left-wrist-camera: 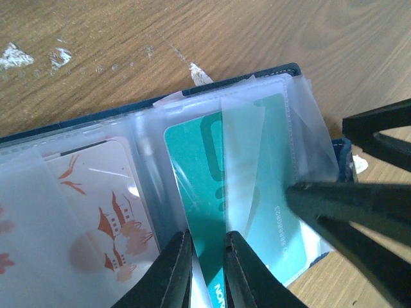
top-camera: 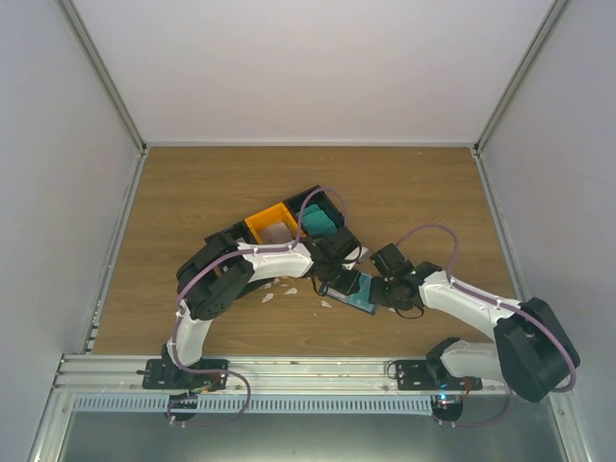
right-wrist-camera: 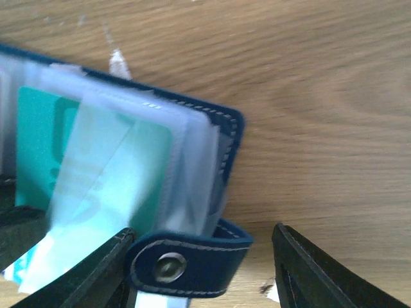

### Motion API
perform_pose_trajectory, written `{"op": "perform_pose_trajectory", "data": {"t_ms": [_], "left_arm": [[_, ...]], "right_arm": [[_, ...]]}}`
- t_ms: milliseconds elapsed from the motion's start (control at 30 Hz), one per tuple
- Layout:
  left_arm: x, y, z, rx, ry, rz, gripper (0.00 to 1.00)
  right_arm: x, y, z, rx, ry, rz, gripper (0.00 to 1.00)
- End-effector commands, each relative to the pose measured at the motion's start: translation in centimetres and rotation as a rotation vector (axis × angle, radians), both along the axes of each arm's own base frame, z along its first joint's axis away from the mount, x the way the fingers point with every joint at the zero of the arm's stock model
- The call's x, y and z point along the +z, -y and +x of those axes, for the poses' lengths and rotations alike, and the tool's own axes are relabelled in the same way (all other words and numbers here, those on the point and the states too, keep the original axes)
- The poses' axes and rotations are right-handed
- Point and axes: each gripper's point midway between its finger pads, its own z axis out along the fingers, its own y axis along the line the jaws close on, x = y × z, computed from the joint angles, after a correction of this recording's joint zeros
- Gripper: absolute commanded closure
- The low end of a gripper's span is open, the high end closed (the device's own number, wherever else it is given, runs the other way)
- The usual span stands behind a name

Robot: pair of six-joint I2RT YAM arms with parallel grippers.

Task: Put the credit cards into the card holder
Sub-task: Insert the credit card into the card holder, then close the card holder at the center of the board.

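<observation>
The navy card holder [left-wrist-camera: 288, 68] lies open on the wood, its clear sleeves facing up. A teal credit card [left-wrist-camera: 192, 167] sits partly inside a sleeve, and my left gripper [left-wrist-camera: 205, 242] is slightly open over its near end. In the sleeve to the left is a white credit card with a red drawing [left-wrist-camera: 103, 205]. My right gripper [right-wrist-camera: 202, 232] is open around the holder's snap tab [right-wrist-camera: 186, 260]; its left finger touches the tab and its right finger [right-wrist-camera: 302, 269] stands apart. From above, both grippers meet at the card holder [top-camera: 363, 296].
An orange bin [top-camera: 272, 224] and a black bin holding teal cards [top-camera: 320, 218] stand just behind the left gripper. Small white scraps [top-camera: 279, 289] lie on the wood left of the holder. Grey walls enclose the table on three sides.
</observation>
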Motion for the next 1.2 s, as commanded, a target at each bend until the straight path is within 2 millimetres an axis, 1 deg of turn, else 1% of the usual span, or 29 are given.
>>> {"op": "perform_pose_trajectory", "data": {"t_ms": [0,67,133,267,367,433,467,500,600,700,767,867,1000,1100,1167], "left_arm": [[-0.8,0.1,0.2,0.010,0.002,0.023,0.82],[-0.8,0.1,0.2,0.008,0.002,0.023,0.82],[-0.9,0.1,0.1,0.009,0.000,0.023,0.82],[-0.7,0.2,0.1,0.007,0.000,0.018,0.82],[-0.3,0.4,0.1,0.005,-0.001,0.005,0.82],[0.1,0.5,0.1,0.004,0.003,-0.009,0.81],[0.3,0.6,0.1,0.004,0.005,-0.017,0.80],[0.6,0.7,0.1,0.004,0.008,-0.024,0.80],[1.7,1.0,0.2,0.003,0.013,-0.049,0.74],[3.7,1.4,0.4,0.004,0.034,-0.085,0.63],[5.3,1.5,0.6,0.007,0.050,-0.104,0.54],[6.6,1.0,0.9,0.032,0.056,-0.106,0.46],[7.5,-0.6,1.7,0.083,0.060,-0.102,0.42],[7.2,-2.3,2.5,0.133,0.069,-0.077,0.37],[6.5,-3.6,3.0,0.174,0.068,-0.046,0.35]], "right_arm": [[-0.3,3.4,-0.3,-0.120,0.007,-0.155,0.45],[0.0,4.1,-0.2,-0.152,0.017,-0.188,0.49],[0.3,4.4,0.0,-0.170,0.028,-0.198,0.53],[0.4,3.5,0.4,-0.144,0.043,-0.159,0.65],[0.5,2.3,0.5,-0.096,0.039,-0.104,0.81],[0.7,2.1,0.4,-0.093,0.043,-0.080,0.93],[0.9,2.0,0.4,-0.093,0.050,-0.073,0.97],[1.1,2.1,0.4,-0.097,0.060,-0.070,0.99],[1.9,2.7,0.5,-0.114,0.083,-0.085,1.00],[2.7,3.4,0.8,-0.127,0.098,-0.119,1.00],[3.2,3.3,1.0,-0.128,0.111,-0.111,1.00],[4.3,3.1,1.5,-0.131,0.131,-0.104,1.00],[5.6,3.3,2.2,-0.137,0.159,-0.114,0.99],[6.2,3.5,2.7,-0.130,0.170,-0.127,0.99],[6.7,3.4,3.2,-0.118,0.177,-0.129,1.00]]}}
